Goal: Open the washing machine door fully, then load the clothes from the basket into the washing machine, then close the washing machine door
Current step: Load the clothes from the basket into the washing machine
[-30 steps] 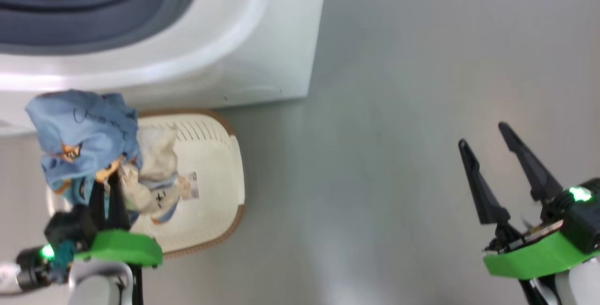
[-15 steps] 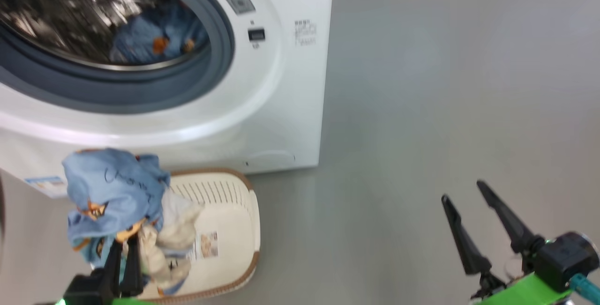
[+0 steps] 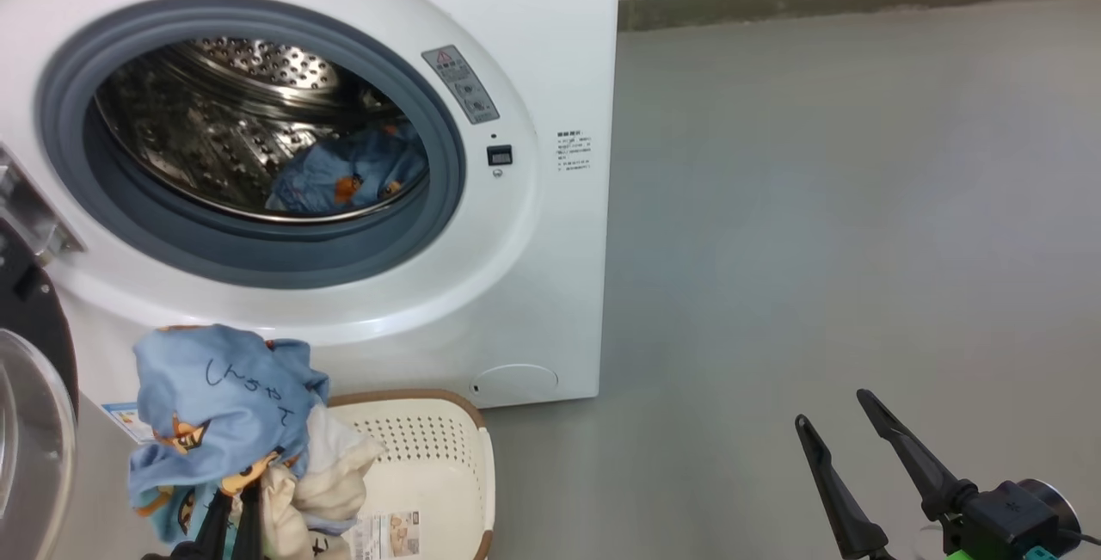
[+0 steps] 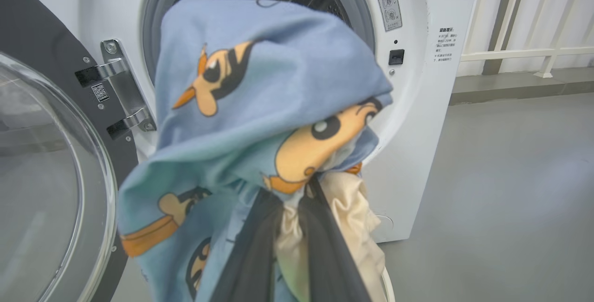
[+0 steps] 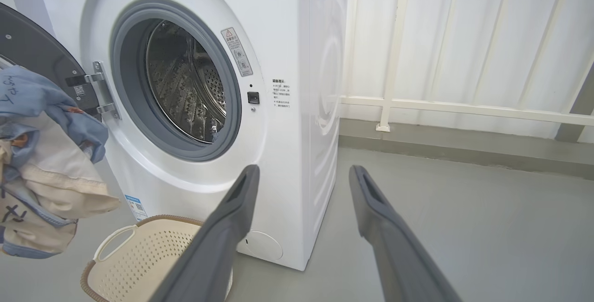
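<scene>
The white washing machine [image 3: 550,70] stands with its door [image 3: 26,422] swung open to the left, showing the steel drum. One light blue garment [image 3: 344,177] lies inside the drum. My left gripper [image 3: 236,513] is shut on a bundle of clothes [image 3: 224,396], light blue with orange prints plus cream pieces. The bundle hangs above the left side of the cream basket [image 3: 439,457]. In the left wrist view the clothes [image 4: 260,88] drape over my left gripper [image 4: 292,188] in front of the drum opening. My right gripper [image 3: 830,407] is open over bare floor to the right, holding nothing.
Grey floor [image 3: 817,199] stretches to the right of the machine. A white railing [image 5: 394,102] on a low curb runs behind. The door's metal hinge [image 4: 120,93] and glass bowl [image 4: 41,176] sit close on the bundle's left. The basket [image 5: 153,255] stands against the machine's foot.
The head camera has tilted up, bringing the drum and door into view. The bundle stays held in my left gripper above the basket; the right gripper stays open.
</scene>
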